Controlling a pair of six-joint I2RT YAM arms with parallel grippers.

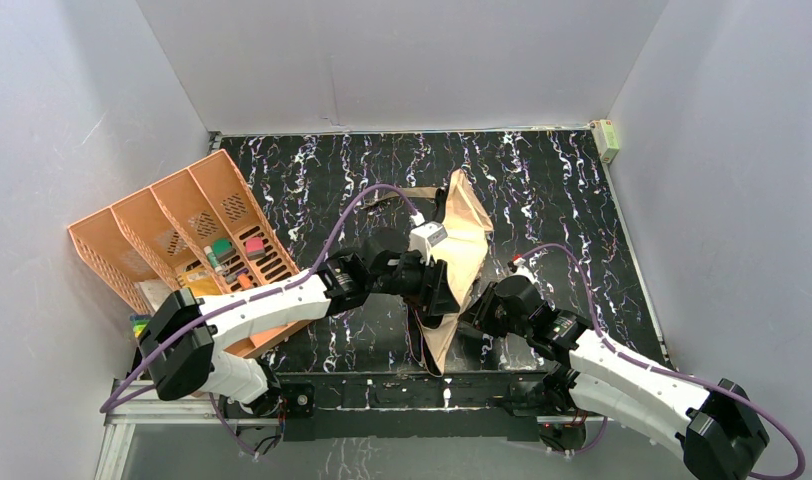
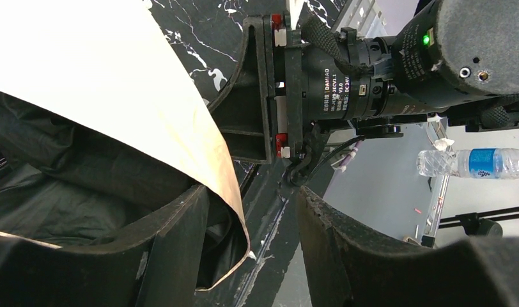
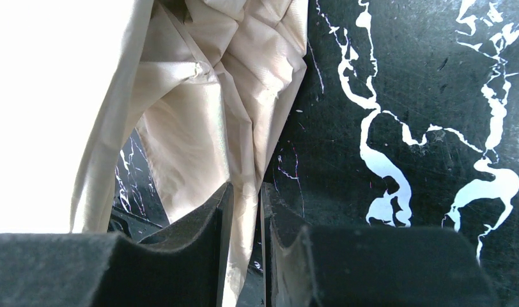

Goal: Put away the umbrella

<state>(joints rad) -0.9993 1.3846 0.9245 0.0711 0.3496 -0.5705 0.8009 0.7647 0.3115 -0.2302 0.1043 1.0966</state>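
The umbrella [image 1: 462,225] lies partly folded in the middle of the table, tan canopy outside, black inside. My left gripper [image 1: 440,290] is at its left side. In the left wrist view the left gripper [image 2: 254,249] is open, and a tan canopy edge [image 2: 103,83] with black lining hangs against its left finger [image 2: 174,249]. My right gripper [image 1: 479,312] is at the umbrella's lower right. In the right wrist view the right gripper [image 3: 244,249] is part open, with a fold of tan canopy [image 3: 199,128] between its fingers. Handle and strap are hidden.
An orange desk organizer [image 1: 172,230] with small items stands at the left of the black marbled table [image 1: 562,200]. A small box [image 1: 608,138] sits at the far right corner. Grey walls close three sides. A water bottle [image 2: 474,163] shows beyond the table.
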